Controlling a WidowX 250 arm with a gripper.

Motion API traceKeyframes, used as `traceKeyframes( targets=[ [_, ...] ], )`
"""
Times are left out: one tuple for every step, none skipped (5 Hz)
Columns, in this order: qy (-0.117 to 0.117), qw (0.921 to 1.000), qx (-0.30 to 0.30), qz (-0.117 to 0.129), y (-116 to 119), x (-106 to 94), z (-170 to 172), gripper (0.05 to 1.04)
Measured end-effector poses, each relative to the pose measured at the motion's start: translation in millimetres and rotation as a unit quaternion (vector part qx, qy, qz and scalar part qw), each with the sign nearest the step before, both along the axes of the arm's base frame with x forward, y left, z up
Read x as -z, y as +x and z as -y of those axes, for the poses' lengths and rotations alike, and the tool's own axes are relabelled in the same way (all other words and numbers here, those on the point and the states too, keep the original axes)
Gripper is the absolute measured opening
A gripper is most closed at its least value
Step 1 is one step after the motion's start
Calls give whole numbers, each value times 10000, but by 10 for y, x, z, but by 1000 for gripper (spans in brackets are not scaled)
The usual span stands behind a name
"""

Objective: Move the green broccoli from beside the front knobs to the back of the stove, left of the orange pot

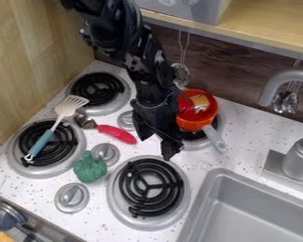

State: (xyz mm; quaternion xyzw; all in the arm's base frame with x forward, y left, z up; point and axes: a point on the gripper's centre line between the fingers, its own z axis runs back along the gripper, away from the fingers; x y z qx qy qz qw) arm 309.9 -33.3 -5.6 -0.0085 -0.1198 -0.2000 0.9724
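The black gripper hangs over the stove top between the back right and front right burners, its fingers apart with white counter showing between them. Just right of it, an orange pot with a grey handle sits on the back right burner, holding a red can with a tan label. Close by on the left lies a utensil with a red handle and a metal head. A spatula with a blue handle rests across the front left burner. Green toy broccoli stands among the knobs.
The front right burner lies below the gripper. A grey sink and a faucet occupy the right side. Metal utensils hang along the back wall beneath a wooden shelf. A wooden panel borders the left.
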Motion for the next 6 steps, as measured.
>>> traceKeyframes(
  targets=[
    [21, 9999, -21, -139, -47, 74, -8, 994],
    [177, 9990, -313, -248, -159, 84, -83, 994],
    [351, 9965, -705, -265, -229, 3, -283, 994],
    [487, 9944, -920, -205, -314, -80, -513, 994],
    [466, 9903, -1263, -333, -433, -47, -708, 994],
    [525, 9873, -1403, -530, -511, -44, -865, 994]
  ],
)
